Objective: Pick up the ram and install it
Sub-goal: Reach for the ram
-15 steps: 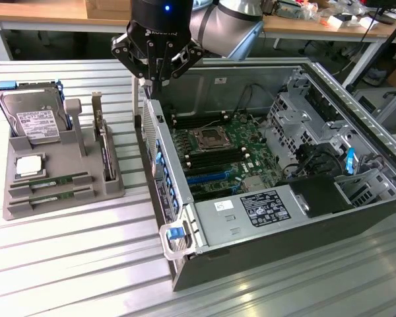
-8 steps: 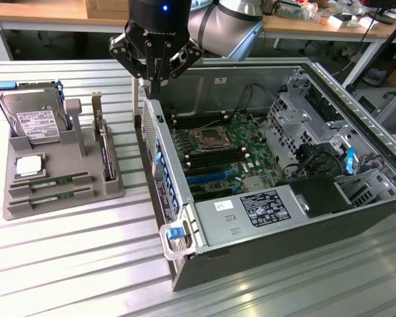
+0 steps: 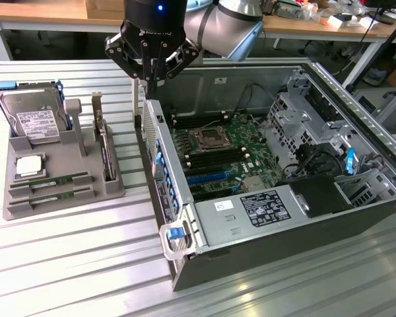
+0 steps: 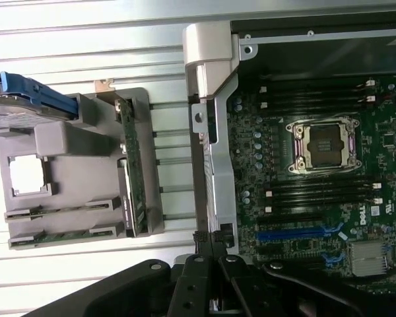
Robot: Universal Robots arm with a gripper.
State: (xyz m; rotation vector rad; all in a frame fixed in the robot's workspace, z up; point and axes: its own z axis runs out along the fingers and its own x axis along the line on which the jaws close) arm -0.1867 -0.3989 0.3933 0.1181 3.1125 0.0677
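On the bench [image 3: 66, 264], nearest the exterior camera, sits the open computer case [image 3: 251, 232]. To the exterior view's left is a grey parts tray [image 3: 26, 208]. The ram lies in the tray's nearest slots as two green sticks side by side, the nearer stick [image 3: 53, 193] and the farther stick [image 3: 49, 179]. Both lie flat and seated, with nothing touching them. The wrist view shows the same pair [image 4: 66, 232] in their grooves.

Behind them on the tray are the square silver processor [image 3: 28, 165], the upright expansion card [image 3: 105, 148] and, farther back, the hard drive [image 3: 36, 122]. Inside the case, the long memory slots [image 3: 214, 158] on either side of the processor socket [image 3: 208, 137] on the motherboard [image 3: 251, 158] look empty.

As I judge it, the job is at its very start — no stick has been lifted and none installed, so both the pick and the seating are left to do.

Farthest back, the end effector [image 3: 150, 80] hangs above the case's side wall, between the tray and the motherboard. Its fingers are pressed together, pinching nothing. In the wrist view the end effector [image 4: 211, 254] shows its dark fingers meeting over that wall's edge — well apart from the ram, and clear of the tray and the board.
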